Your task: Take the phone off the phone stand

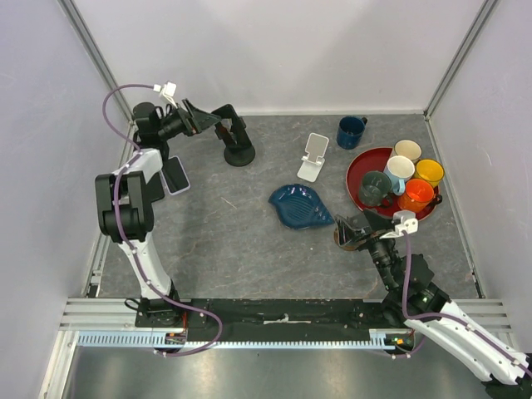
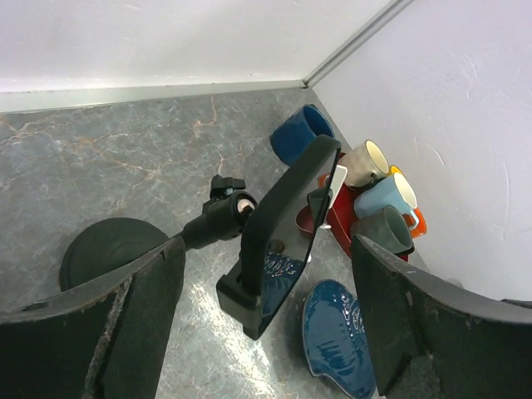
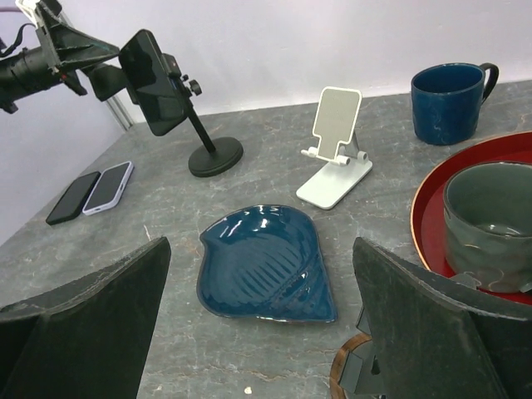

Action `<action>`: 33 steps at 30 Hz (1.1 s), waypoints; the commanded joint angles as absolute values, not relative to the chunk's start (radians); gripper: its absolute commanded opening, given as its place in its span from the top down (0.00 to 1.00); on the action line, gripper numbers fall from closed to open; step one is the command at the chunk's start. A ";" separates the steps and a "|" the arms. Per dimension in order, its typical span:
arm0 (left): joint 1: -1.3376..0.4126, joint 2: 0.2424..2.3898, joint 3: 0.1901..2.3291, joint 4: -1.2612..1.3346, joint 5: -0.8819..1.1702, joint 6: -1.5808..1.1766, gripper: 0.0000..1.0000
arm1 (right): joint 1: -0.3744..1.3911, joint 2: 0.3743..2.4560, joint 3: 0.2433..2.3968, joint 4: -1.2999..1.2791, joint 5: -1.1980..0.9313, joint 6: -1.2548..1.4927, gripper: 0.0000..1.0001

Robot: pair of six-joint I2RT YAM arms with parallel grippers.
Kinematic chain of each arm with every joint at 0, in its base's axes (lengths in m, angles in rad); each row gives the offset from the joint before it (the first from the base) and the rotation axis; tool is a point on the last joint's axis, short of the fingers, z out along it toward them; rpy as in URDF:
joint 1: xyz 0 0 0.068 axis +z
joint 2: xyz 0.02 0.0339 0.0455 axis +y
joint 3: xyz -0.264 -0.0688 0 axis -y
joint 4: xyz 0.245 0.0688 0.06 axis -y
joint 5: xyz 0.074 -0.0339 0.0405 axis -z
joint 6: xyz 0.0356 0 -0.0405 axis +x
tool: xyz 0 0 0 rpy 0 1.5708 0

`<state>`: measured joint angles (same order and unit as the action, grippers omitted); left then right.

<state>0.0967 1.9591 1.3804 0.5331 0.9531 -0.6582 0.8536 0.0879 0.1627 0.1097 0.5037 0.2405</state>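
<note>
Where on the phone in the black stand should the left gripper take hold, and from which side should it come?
Probably at the long edge that faces the left gripper, pinching the phone across its thin body, screen and back. The clamp of the black stand seems to hold its two ends, and the neck joins behind its middle, so that edge is free. Come straight on with the jaws open.

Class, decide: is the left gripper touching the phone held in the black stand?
Apart. The left wrist view shows the phone standing between the open jaws of the left gripper, with a clear gap on each side.
</note>
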 commanded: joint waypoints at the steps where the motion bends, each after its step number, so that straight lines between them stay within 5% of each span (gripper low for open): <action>1: 0.068 2.017 1.451 0.561 1.015 -0.666 0.15 | 0.856 0.117 0.172 0.161 0.488 0.221 0.02; 19: 0.032 2.083 1.467 0.667 1.106 -0.724 0.61 | 0.854 0.181 0.173 0.189 0.471 0.210 0.02; 33: 0.018 1.827 1.145 0.775 1.000 -0.770 0.98 | 0.854 0.250 0.224 0.164 0.367 0.179 0.02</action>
<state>0.0322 1.9610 1.2121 0.7425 1.0420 -0.7139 0.8536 0.2142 0.1650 0.1490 0.4404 0.2077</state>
